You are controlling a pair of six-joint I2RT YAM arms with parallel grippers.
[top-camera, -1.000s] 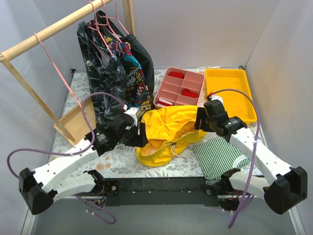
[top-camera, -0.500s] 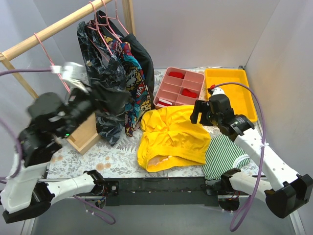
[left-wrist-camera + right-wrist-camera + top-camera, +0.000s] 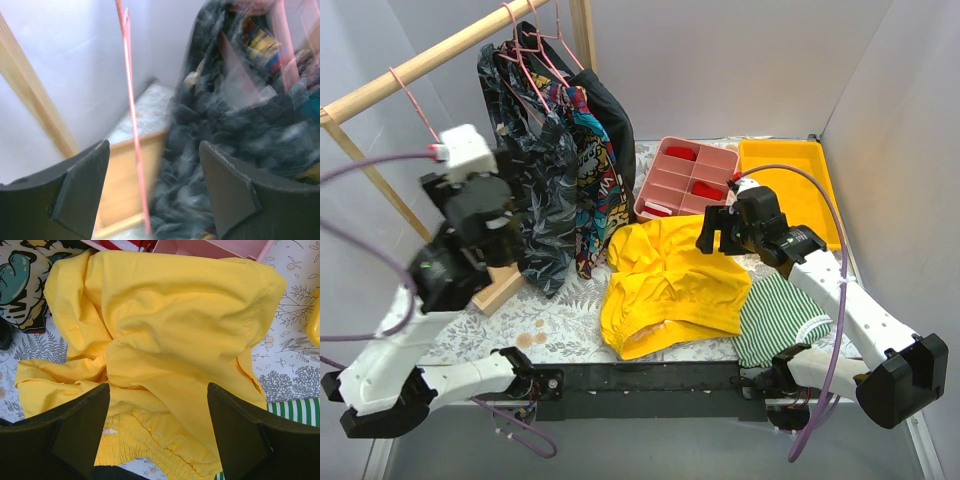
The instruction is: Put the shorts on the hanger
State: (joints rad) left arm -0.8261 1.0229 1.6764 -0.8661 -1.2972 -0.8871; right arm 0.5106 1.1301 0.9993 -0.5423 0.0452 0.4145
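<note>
Nearest you, the yellow shorts [image 3: 670, 285] lie loose on the near middle of the table [image 3: 560, 322], gathered waistband toward the near edge. Your right gripper [image 3: 157, 435] hangs well above their far side with jaws wide apart and empty, likely placed to pinch the fabric. Farther back on the left, your left gripper [image 3: 152, 165] is raised, fingers spread on nothing, with the bare pink hanger [image 3: 132, 125] on the wooden rail [image 3: 450, 50] showing between them, beside the dark patterned garments [image 3: 240, 150], so it is probably lined up to fetch that hanger.
</note>
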